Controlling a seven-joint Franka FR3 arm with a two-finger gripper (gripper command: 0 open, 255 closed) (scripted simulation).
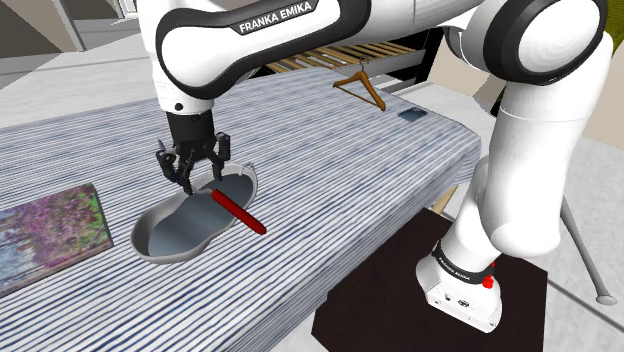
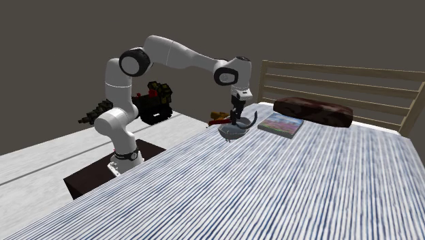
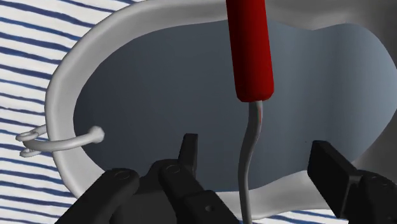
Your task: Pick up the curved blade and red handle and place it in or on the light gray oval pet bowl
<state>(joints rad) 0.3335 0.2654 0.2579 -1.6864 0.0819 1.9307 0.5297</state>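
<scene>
Wrist view is showing the end effector (image 3: 254,147) hovering right over the light gray oval bowl (image 3: 63,95), fingers spread wide and not gripping anything. The red-handled curved blade (image 3: 251,51) is lying across the bowl, with its thin gray blade running between the two fingers without touching either and its handle pointing away from them. From the shoulder view, the handle's end is poking out past the bowl's rim, and the bowl is sitting on the striped bed (image 1: 380,170).

The white arm (image 1: 250,40) reaches down, gripper (image 1: 200,180) pointing downward (its 2 fingers (image 3: 188,153) spread apart).
</scene>
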